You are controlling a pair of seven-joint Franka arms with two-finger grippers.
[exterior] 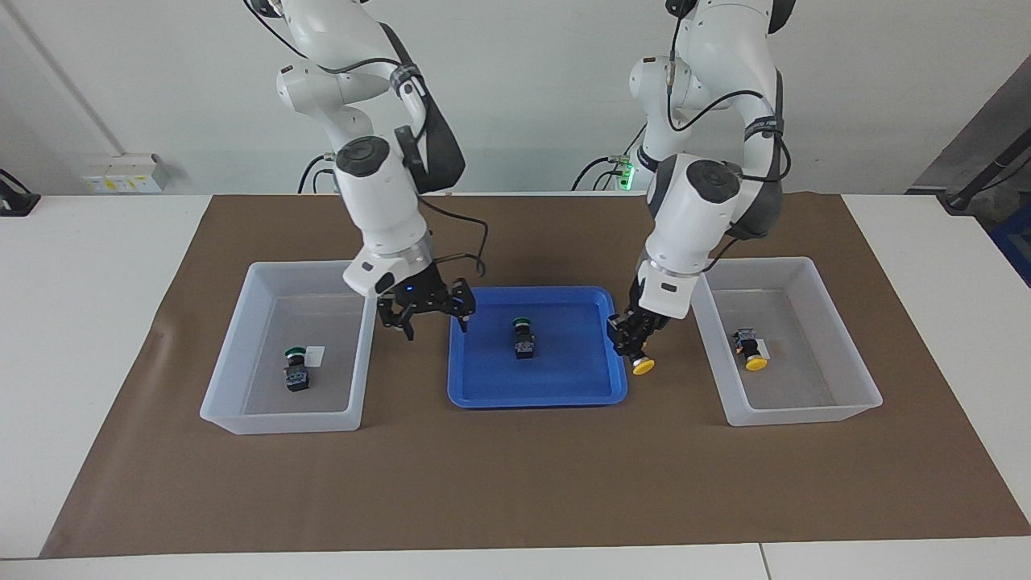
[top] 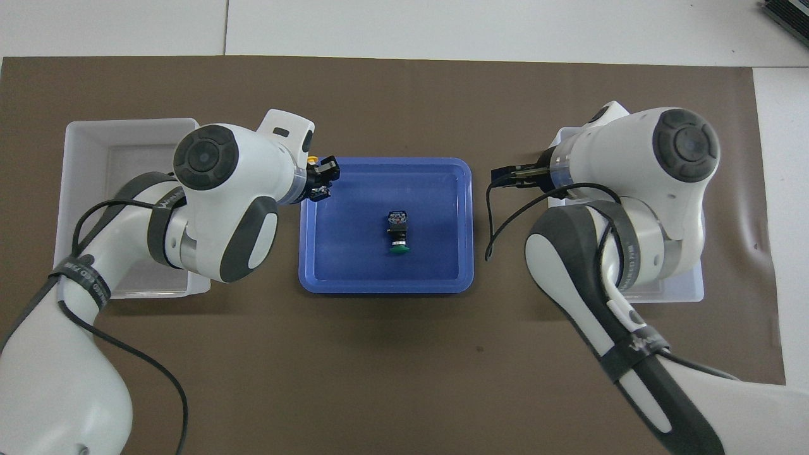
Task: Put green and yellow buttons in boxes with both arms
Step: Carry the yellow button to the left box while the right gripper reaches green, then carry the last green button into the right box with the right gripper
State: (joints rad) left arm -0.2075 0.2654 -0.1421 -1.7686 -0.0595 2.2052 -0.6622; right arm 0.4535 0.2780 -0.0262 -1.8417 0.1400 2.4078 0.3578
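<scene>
My left gripper [exterior: 635, 346] is shut on a yellow button [exterior: 643, 365] and holds it up over the edge of the blue tray [exterior: 564, 391] at the left arm's end; it also shows in the overhead view [top: 319, 179]. A second yellow button [exterior: 751, 348] lies in the box [exterior: 805, 411] at the left arm's end. My right gripper [exterior: 436, 322] is open and empty, over the gap between the tray and the other box [exterior: 278, 419]. That box holds a green button [exterior: 296, 367]. Another green button [top: 398, 232] lies in the middle of the tray.
A brown mat [exterior: 515, 483] covers the table under the boxes and tray. In the overhead view my arms hide most of both boxes [top: 95, 133]. A green light [exterior: 624, 173] glows at the wall end of the table.
</scene>
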